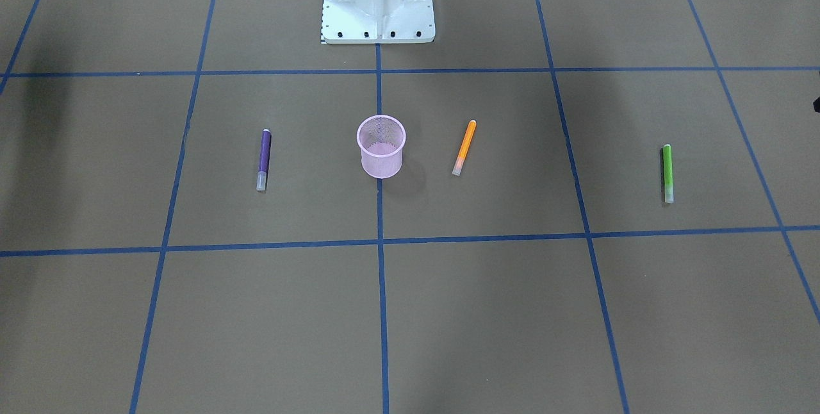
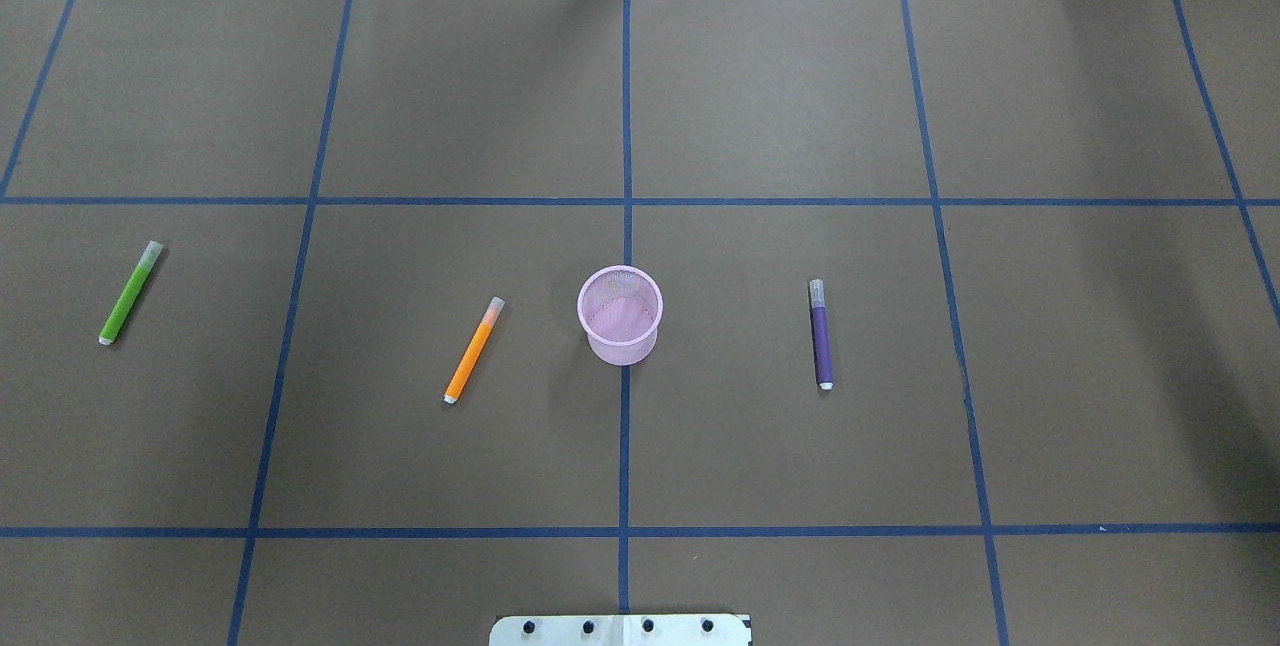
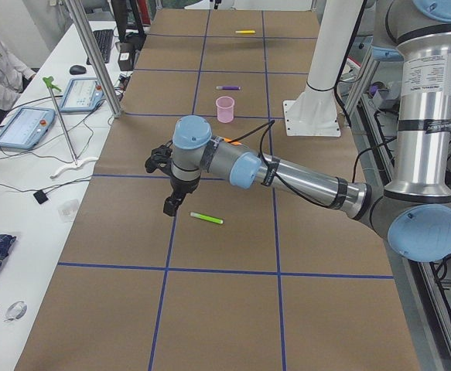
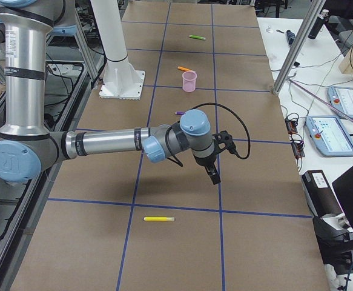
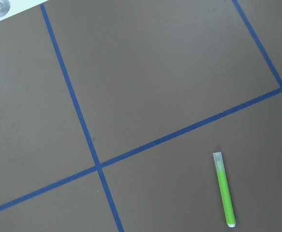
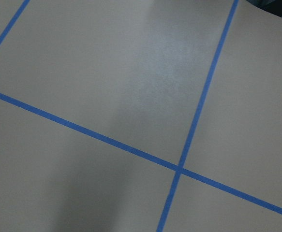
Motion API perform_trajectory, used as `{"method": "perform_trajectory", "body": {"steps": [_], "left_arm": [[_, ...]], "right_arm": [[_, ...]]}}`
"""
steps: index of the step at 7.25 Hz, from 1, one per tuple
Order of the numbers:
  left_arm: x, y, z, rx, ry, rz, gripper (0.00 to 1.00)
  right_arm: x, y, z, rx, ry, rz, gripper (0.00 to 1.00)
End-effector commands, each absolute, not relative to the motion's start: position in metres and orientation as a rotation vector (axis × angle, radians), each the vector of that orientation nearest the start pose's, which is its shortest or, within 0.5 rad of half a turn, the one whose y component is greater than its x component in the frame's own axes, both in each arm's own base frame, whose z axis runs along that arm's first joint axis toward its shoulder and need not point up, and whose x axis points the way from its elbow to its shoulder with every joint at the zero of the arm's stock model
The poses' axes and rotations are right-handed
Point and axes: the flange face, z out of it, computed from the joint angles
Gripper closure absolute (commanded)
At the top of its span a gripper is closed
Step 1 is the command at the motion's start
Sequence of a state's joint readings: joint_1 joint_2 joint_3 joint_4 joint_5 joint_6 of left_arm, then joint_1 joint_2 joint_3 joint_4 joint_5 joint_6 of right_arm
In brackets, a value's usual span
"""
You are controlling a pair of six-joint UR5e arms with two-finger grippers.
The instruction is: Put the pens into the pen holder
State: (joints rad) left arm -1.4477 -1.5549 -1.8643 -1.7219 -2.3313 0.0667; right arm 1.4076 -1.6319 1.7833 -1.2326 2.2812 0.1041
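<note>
Three slim cylinders with pale translucent caps lie flat on the brown paper table (image 2: 800,106), gridded in blue tape (image 2: 627,126): the green pen (image 2: 128,294) far to the robot's left, the orange pen (image 2: 472,351) near the pen holder (image 2: 620,316) on its left, the purple pen (image 2: 821,334) near its right; the pen holder, a tapered pink wire-mesh cup, stands upright on the centre line, touching none. A yellow pen (image 4: 160,219) lies well apart at the table's right end; the left gripper (image 3: 171,205) hangs high up on the green pen's side, the right gripper (image 4: 214,176) over bare paper; their jaws are parted wide.

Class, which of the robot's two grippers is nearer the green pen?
Left. The left gripper hovers high up on the green pen's side; the right gripper hangs far off, beyond the pen holder.
</note>
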Motion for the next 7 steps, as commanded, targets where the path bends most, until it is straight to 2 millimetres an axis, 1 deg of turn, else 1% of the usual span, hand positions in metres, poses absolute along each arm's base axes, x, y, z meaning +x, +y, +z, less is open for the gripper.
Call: {"method": "perform_trajectory", "body": {"steps": [1, 2, 3, 4, 5, 6, 7], "left_arm": [[0.046, -0.499, 0.532, 0.292, 0.802, 0.298, 0.00], [0.075, -0.502, 0.551, 0.295, 0.828, 0.286, 0.00], [0.113, -0.502, 0.584, 0.314, 0.863, 0.313, 0.00], [0.148, -0.494, 0.604, 0.299, 0.905, 0.291, 0.00], [0.172, -0.488, 0.604, 0.301, 0.897, 0.249, 0.00], [0.206, -0.480, 0.606, 0.286, 0.855, 0.230, 0.00], [0.224, -0.480, 0.604, 0.292, 0.834, 0.227, 0.01]], "right_arm": [[-0.050, -0.497, 0.536, 0.332, -0.773, -0.216, 0.00], [-0.050, -0.496, 0.537, 0.330, -0.774, -0.216, 0.00], [-0.051, -0.496, 0.536, 0.331, -0.774, -0.218, 0.00], [-0.051, -0.496, 0.536, 0.331, -0.774, -0.218, 0.00], [-0.051, -0.496, 0.537, 0.329, -0.774, -0.218, 0.00], [-0.051, -0.497, 0.537, 0.329, -0.774, -0.218, 0.00], [-0.051, -0.496, 0.538, 0.327, -0.774, -0.216, 0.00]]}}
